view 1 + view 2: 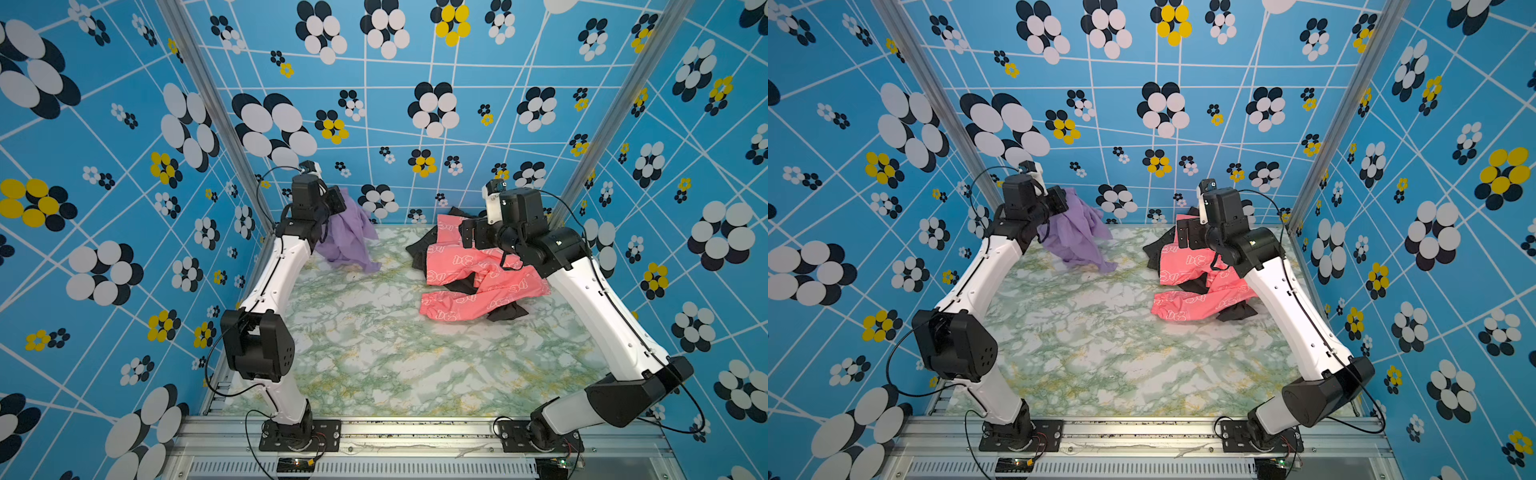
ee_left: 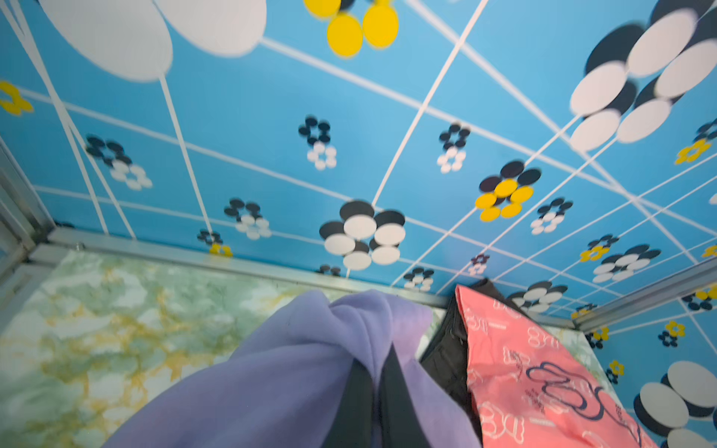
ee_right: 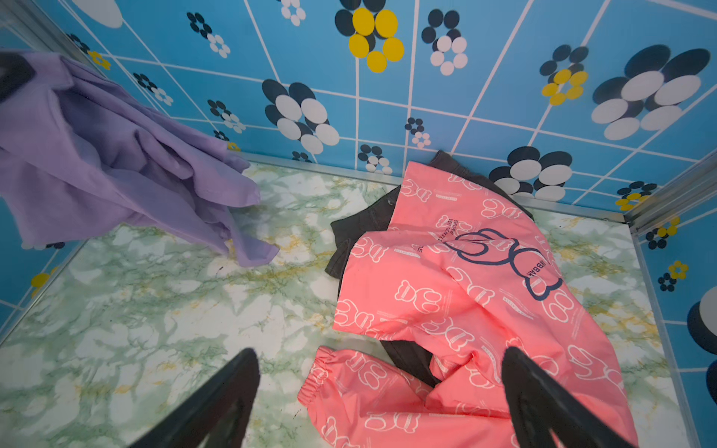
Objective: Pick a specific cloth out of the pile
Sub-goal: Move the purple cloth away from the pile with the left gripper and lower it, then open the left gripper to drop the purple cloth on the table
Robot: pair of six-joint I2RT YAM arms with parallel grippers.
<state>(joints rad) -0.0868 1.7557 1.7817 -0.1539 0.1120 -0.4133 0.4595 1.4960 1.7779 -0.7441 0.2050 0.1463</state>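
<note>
Below the left gripper (image 2: 374, 391) hangs the cloth (image 1: 349, 237). The jaws are clenched on a bunched fold of its upper edge, and lavender fabric wraps both dark fingers in the left wrist view.

- Long axis runs roughly straight down from the grip, skewing away from the arm toward the pile's side. The lowest corner reaches the table (image 1: 374, 353) or sits just above it — cannot tell which.
- The pile (image 1: 478, 270) lies off to the side of the held cloth, pink garment over black fabric, with a strip of bare table between. No contact between the two shows in either top view.
- The right gripper (image 3: 380, 355) hovers over the pile's far part, jaws spread wide, nothing in them. The left arm is the only one on the cloth.
- Judgement: separation looks done, and what remains turns on lifting or carrying that trailing corner clear.
- Surface: smooth green-marbled top, so a dragging hem should slide.
- Room: the back wall (image 1: 415, 124) stands close behind the left gripper; open table lies toward the arm bases.
</note>
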